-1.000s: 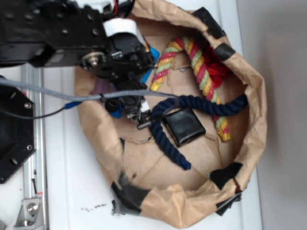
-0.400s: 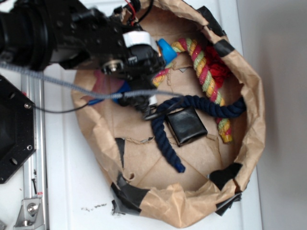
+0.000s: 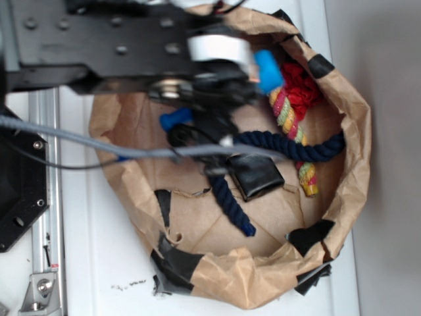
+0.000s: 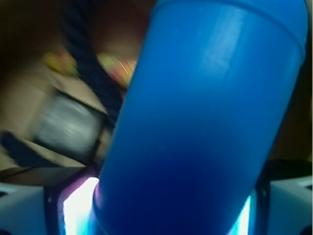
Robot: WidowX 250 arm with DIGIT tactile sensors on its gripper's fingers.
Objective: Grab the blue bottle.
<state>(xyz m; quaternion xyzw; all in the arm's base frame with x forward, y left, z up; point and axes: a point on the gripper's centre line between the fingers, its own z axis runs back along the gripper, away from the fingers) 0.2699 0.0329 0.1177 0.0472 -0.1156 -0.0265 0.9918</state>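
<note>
The blue bottle fills the wrist view, a smooth bright blue cylinder wedged between my two fingers. From the exterior view one end of the bottle sticks out to the right of the arm. A darker blue end shows below the arm on the left. My gripper is shut on the bottle's body and is held over the back of the paper-lined basket, mostly hidden under the black arm. In the wrist view the gripper shows only as pale fingers at the bottom corners.
The brown paper basket patched with black tape holds a navy rope, a red-yellow-green rope, a red tuft and a black square pouch. A grey cable crosses it. A metal rail runs on the left.
The arm has swung right and risen toward the camera, carrying the blue bottle with it; the bottle's end has shifted from near the basket's back left to its back middle.
</note>
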